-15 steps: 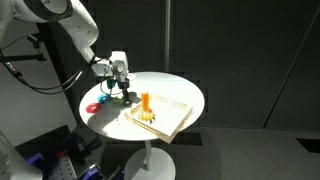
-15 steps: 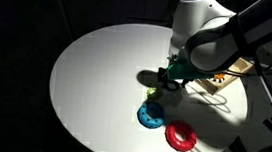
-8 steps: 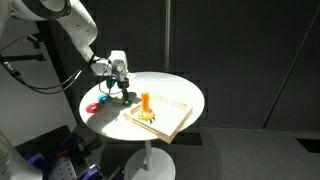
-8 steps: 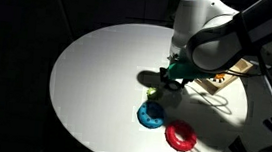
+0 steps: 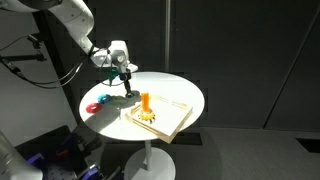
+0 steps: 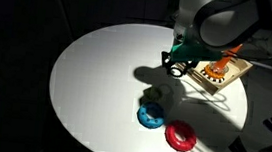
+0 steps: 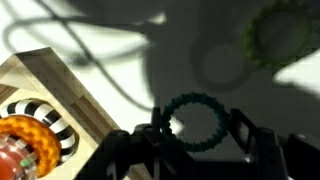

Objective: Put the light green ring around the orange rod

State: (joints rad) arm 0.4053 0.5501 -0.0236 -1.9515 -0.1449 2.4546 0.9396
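In the wrist view the dark green ring hangs between my gripper's two dark fingers, which are shut on it, clear of the white table. The orange rod stands at the lower left on its tan board. In both exterior views the gripper hovers above the table, just beside the board and the orange rod. The ring is too small to make out clearly in those views.
The round white table carries a blue ring and a red ring near its edge. Another ring lies on the table in the wrist view. Dark surroundings lie beyond the table's rim.
The gripper has risen off the table with the dark green ring in it. The blue and red rings have not moved.
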